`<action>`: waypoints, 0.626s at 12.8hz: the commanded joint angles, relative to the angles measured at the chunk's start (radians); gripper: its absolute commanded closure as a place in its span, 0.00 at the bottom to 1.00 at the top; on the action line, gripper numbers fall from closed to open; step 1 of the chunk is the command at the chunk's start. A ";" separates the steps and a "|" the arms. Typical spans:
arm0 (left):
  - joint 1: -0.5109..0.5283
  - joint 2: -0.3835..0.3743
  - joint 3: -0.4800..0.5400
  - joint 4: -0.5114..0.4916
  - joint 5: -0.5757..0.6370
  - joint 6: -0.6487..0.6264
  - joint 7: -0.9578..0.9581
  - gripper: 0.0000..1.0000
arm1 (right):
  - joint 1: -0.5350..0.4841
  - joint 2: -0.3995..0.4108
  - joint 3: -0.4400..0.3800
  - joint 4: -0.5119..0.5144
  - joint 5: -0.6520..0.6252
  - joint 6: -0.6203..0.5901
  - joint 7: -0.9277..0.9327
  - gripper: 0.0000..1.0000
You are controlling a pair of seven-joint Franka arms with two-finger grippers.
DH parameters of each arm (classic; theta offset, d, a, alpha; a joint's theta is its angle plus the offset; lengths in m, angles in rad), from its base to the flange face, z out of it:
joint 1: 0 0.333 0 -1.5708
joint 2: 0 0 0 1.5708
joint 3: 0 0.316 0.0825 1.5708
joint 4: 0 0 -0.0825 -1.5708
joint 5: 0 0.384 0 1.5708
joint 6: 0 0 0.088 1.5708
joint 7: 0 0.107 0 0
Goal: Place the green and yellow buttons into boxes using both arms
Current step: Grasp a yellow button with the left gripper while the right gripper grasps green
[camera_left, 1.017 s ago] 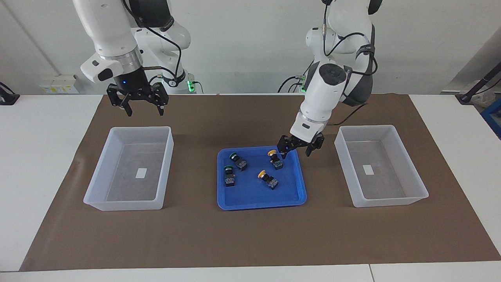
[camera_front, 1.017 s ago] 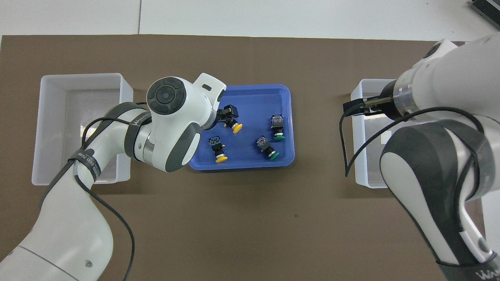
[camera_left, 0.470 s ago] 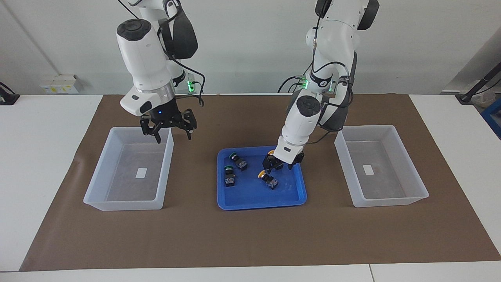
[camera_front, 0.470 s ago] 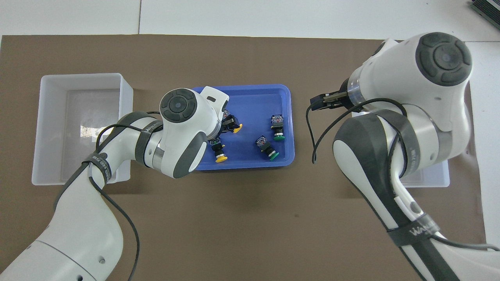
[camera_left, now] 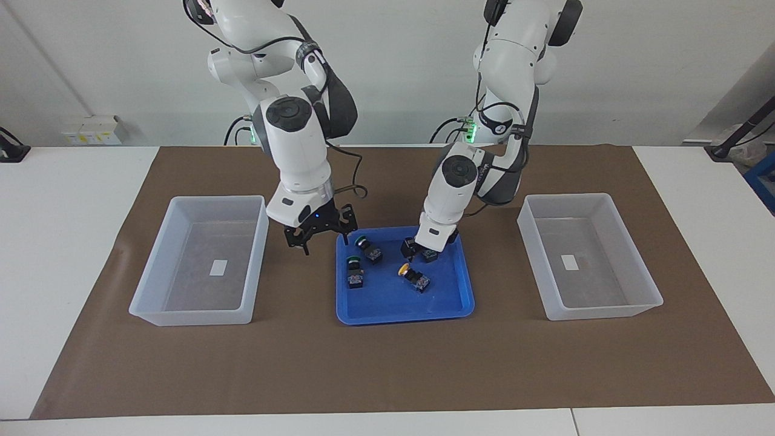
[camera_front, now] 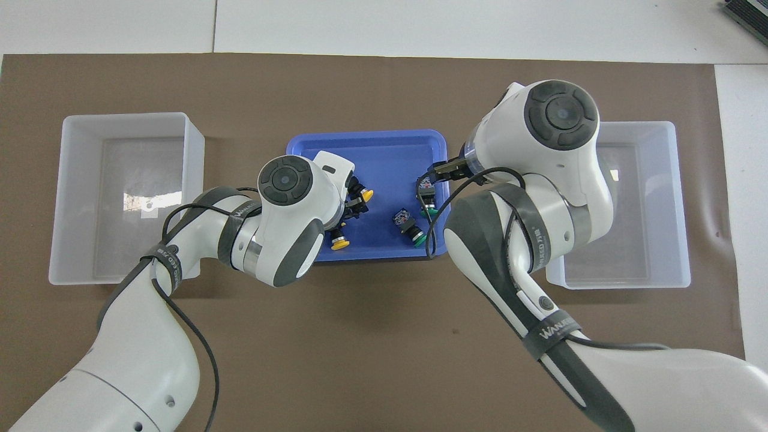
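Four buttons lie in the blue tray (camera_left: 393,313). My left gripper (camera_left: 424,249) is down in the tray, open, its fingers on either side of a yellow button (camera_front: 365,194) whose cap is hidden in the facing view. The other yellow button (camera_left: 412,275) lies farther from the robots. My right gripper (camera_left: 324,242) hangs open over the tray's edge toward the right arm's end, close to two green buttons (camera_left: 367,247) (camera_left: 354,270). In the overhead view it is just beside the body of one green button (camera_front: 428,210). Both boxes (camera_left: 194,318) (camera_left: 605,312) hold only a white label.
The tray sits mid-table on a brown mat (camera_left: 387,369), with one box at each arm's end of it. The left arm's elbow (camera_front: 288,228) hides the tray's near corner from above.
The right arm swung from above its box to the tray's edge and came down. The left gripper dropped into the tray around the yellow button. Both grippers' jaws narrowed a little.
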 commanded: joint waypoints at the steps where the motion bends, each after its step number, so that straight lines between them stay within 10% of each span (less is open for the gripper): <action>1: -0.016 -0.035 0.018 -0.042 0.002 0.024 -0.018 0.36 | 0.022 -0.010 0.001 -0.094 0.006 0.103 0.054 0.20; 8: -0.013 -0.035 0.019 -0.031 0.012 0.029 -0.012 1.00 | 0.061 0.103 0.001 -0.087 -0.061 0.234 0.199 0.26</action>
